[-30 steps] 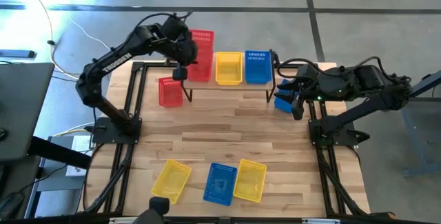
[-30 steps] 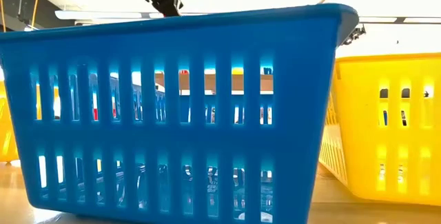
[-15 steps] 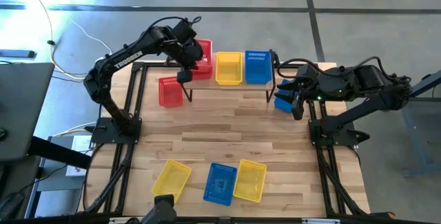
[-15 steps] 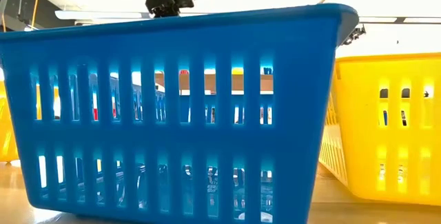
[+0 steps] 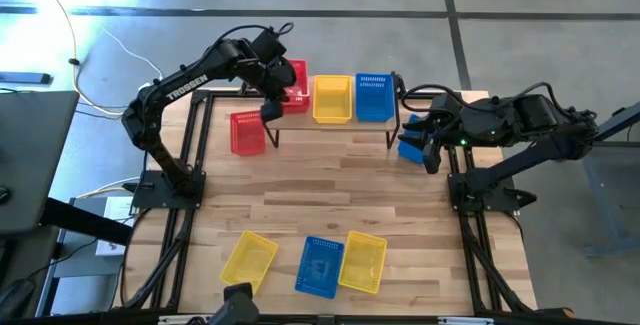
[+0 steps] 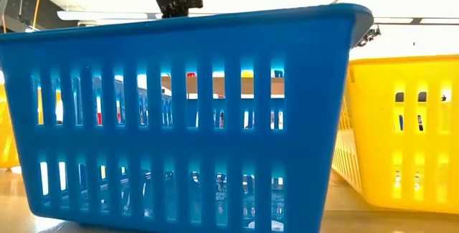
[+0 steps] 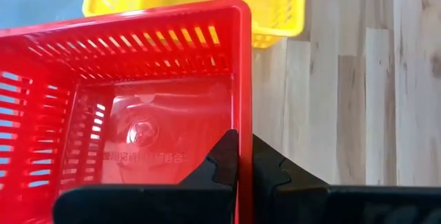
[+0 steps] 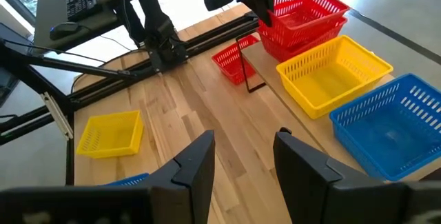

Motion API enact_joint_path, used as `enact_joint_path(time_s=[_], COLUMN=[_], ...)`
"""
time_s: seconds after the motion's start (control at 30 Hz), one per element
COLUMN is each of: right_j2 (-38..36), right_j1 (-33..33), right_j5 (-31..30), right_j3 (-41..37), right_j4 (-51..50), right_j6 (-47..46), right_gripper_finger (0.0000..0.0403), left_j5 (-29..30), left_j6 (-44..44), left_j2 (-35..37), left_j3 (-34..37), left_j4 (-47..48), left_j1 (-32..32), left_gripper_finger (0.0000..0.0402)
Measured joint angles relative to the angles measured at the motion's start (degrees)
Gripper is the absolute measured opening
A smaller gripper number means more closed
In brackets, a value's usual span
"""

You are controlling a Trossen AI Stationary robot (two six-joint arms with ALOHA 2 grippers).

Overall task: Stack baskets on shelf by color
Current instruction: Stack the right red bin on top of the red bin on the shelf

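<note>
My left gripper (image 5: 270, 108) is shut on a red basket (image 5: 293, 83) at the left end of the shelf (image 5: 340, 125). In the right wrist view this basket (image 8: 303, 7) sits nested in a second red basket (image 8: 306, 36). A yellow basket (image 5: 332, 98) and a blue basket (image 5: 374, 96) stand next to them on the shelf. A third red basket (image 5: 246, 132) lies on the table left of the shelf. My right gripper (image 8: 241, 162) is open and hovers by a blue basket (image 5: 408, 147) off the shelf's right end. My left gripper holds the upper red basket by its near short wall (image 7: 241, 124), toward the wall's left end. One finger (image 7: 222, 160) is inside the basket and the other (image 7: 270, 170) outside. The fingers come from above, pointing down. The basket rests nested in the red basket below it.
Near the table's front edge lie a yellow basket (image 5: 248, 261), a blue basket (image 5: 320, 265) and another yellow basket (image 5: 363, 261). The front blue basket (image 6: 179, 118) fills the low view. Bare wood lies between the shelf and these baskets.
My left gripper has moved down with the red basket and set it into the red basket on the shelf's left end. It has stayed shut on the wall. In the last half second it has hardly moved.
</note>
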State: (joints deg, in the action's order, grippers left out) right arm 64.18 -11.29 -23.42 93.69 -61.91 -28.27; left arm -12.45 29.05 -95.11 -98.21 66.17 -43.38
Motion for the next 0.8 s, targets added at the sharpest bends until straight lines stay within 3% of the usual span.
enact_joint_path(time_s=[0.4, 0.7, 0.8], right_j2=[0.0, 0.0, 0.0], right_j1=[0.0, 0.0, 0.0], right_j5=[0.0, 0.0, 0.0], right_j3=[0.0, 0.0, 0.0], right_j4=[0.0, 0.0, 0.0], right_j6=[-0.2, -0.2, -0.2], right_gripper_finger=[0.0134, 0.0134, 0.0134], left_j5=[1.1, 1.4, 4.2], left_j6=[-3.5, -3.4, -3.4], left_j2=[-0.1, -0.1, -0.1], left_j3=[0.0, 0.0, 0.0], left_j4=[-3.0, -3.3, -3.3], left_j1=[0.6, 0.9, 0.9], left_gripper_finger=[0.0022, 0.0065, 0.008])
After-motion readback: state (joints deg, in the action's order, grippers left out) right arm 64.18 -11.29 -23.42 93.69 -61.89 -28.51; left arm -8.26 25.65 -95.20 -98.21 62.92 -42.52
